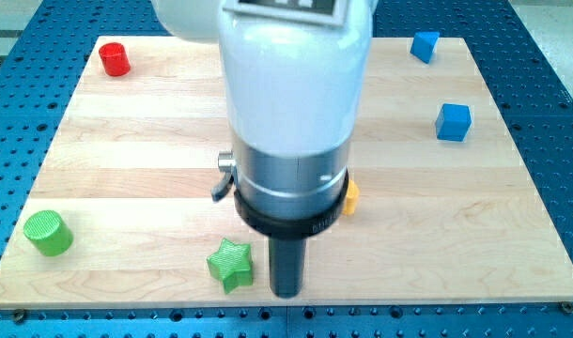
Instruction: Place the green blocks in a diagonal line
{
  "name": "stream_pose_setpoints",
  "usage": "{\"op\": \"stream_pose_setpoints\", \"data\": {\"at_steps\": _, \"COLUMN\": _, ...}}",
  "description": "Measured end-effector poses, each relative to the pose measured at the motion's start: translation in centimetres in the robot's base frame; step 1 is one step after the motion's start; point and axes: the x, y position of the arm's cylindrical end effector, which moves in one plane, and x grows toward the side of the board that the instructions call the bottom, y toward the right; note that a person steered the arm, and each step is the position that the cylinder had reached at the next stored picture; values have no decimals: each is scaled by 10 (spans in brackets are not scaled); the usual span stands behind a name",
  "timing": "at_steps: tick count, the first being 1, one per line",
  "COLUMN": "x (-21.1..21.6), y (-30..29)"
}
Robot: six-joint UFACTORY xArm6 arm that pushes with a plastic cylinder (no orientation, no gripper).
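Camera view: my tip (286, 293) is down near the view's bottom edge of the wooden board (127, 160), the dark rod dropping straight out of the big white arm housing (291, 84).
Jaws: none here. The rod ends plain, gripping nothing, and I can't tell whether it is quite touching any block.
Nearest block: the green star (231, 264) sits just beside my tip on the view's left, a sliver of board between them.
Other green block: the green cylinder (48, 233) stands well apart, far at the view's left edge, slightly higher up than the star.
In the way: the arm's dark collar covers most of an orange block (351, 197) at the view's right of the rod; its shape can't be made out.
Further out: red cylinder (115, 59) at the top left corner; a blue triangular block (425, 45) at the top right, a blue cube below it.
Cut off: the housing runs off the view's top and hides the board's middle.
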Motion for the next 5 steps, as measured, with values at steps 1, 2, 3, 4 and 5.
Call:
{"op": "stream_pose_setpoints", "data": {"at_steps": 1, "x": 0, "y": -26}}
{"op": "stream_pose_setpoints", "data": {"at_steps": 2, "x": -9, "y": -107}}
{"op": "stream_pose_setpoints", "data": {"at_steps": 3, "x": -8, "y": -193}}
{"op": "stream_pose_setpoints", "data": {"at_steps": 4, "x": -24, "y": -253}}
{"op": "stream_pose_setpoints", "data": {"at_steps": 5, "x": -63, "y": -252}}
